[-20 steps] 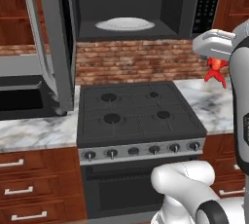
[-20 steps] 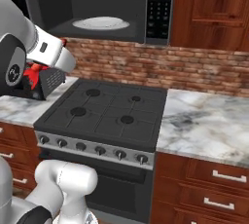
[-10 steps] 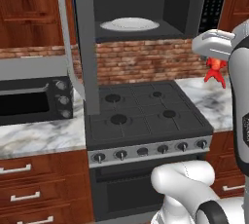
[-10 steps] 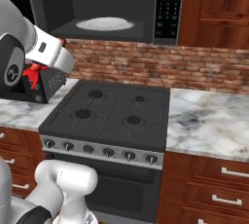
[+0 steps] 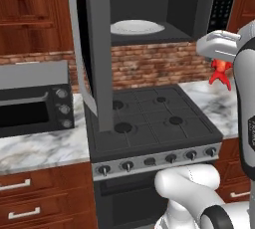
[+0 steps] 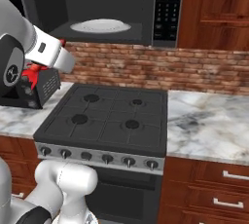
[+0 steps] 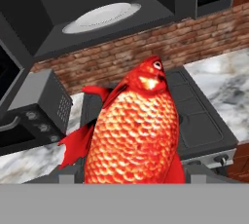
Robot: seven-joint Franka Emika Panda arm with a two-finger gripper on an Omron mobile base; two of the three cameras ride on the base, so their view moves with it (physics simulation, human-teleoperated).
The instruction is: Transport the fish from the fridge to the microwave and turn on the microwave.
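One fish (image 7: 133, 130) clamped in the gripper (image 7: 131, 172) — head pointing away toward the stove (image 7: 194, 121); held in the air below the open microwave (image 7: 112, 18) — plate (image 7: 102, 16) inside.

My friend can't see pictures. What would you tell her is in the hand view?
A shiny red-orange fish is held in the robot's gripper, very close to the camera. Behind it the microwave stands open above a dark stove, with a white round plate inside. A small black oven sits on the counter beside the stove.

Kitchen: stove (image 5: 149, 118), microwave (image 6: 112, 4), probably marble counter (image 6: 209, 121).
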